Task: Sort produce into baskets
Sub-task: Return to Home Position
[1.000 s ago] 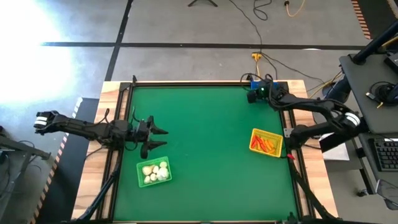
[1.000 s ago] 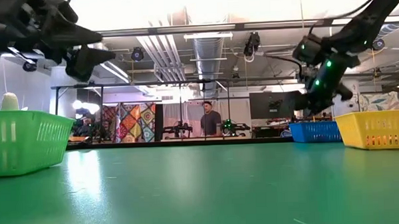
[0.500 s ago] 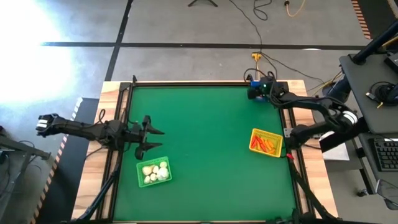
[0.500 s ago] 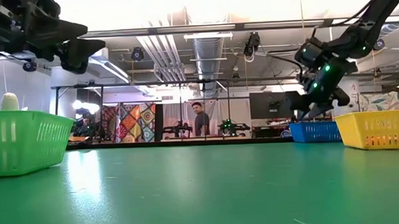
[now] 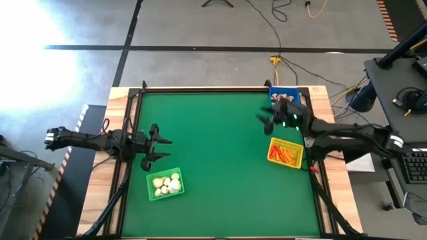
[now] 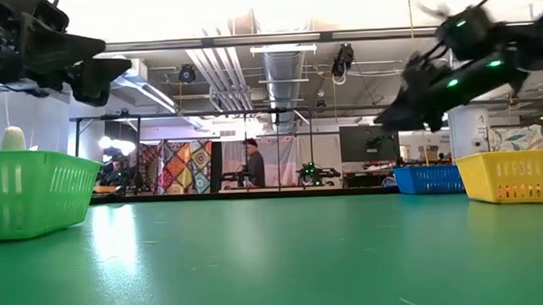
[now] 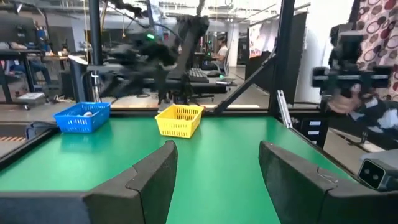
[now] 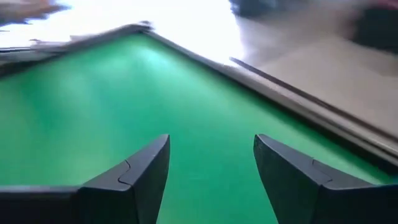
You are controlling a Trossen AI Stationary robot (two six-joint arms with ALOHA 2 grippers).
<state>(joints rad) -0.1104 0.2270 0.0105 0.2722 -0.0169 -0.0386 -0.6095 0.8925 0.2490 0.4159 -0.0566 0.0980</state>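
In the high view the right gripper [image 5: 265, 122] is placed right of centre, between the blue basket [image 5: 283, 95] above and the yellow basket [image 5: 285, 152] below; the left gripper [image 5: 165, 147] is held at the left, just above the green basket [image 5: 165, 185]. Both pairs of fingers [image 7: 149, 177] are shown spread and empty in the wrist views, and no produce is seen loose on the table [image 5: 220, 167]. Bulbs [image 5: 167, 183] and carrots [image 5: 285, 155] are shown in their baskets only from above; in the low view the walls hide nearly all.
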